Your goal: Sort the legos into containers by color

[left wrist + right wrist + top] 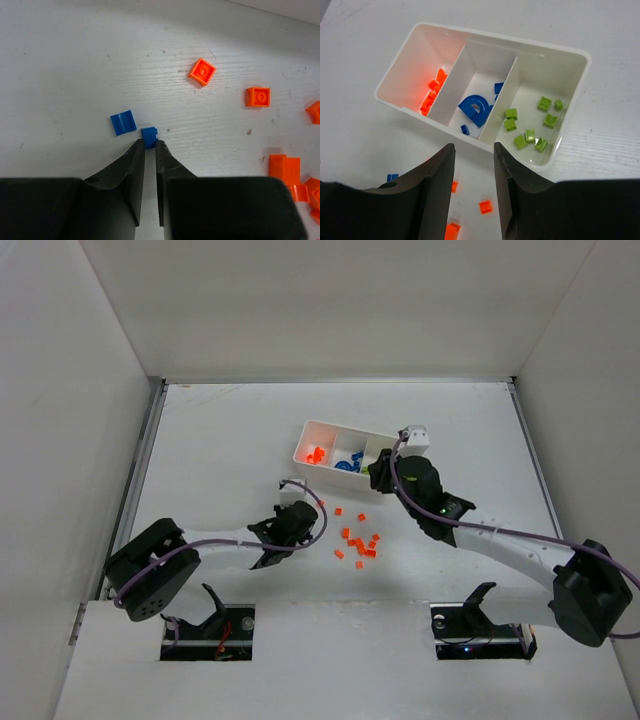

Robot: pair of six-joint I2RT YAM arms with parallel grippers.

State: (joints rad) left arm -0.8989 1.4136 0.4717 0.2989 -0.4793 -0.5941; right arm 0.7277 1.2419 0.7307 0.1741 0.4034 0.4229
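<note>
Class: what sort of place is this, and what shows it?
Probably a robotics lab test cell: a white table boxed in by plain white panels, a left arm and right arm bolted at its edge, loose legos beside a tray.

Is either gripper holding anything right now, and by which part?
The left gripper pinches a small blue lego by the two sides of its near end, right at the fingertips. The right gripper is open and holds nothing.

Bare table point(220, 450) left of tray point(301, 440), orange legos point(360, 545) strewn near its front, right hand point(473, 146) crowding its near wall.
</note>
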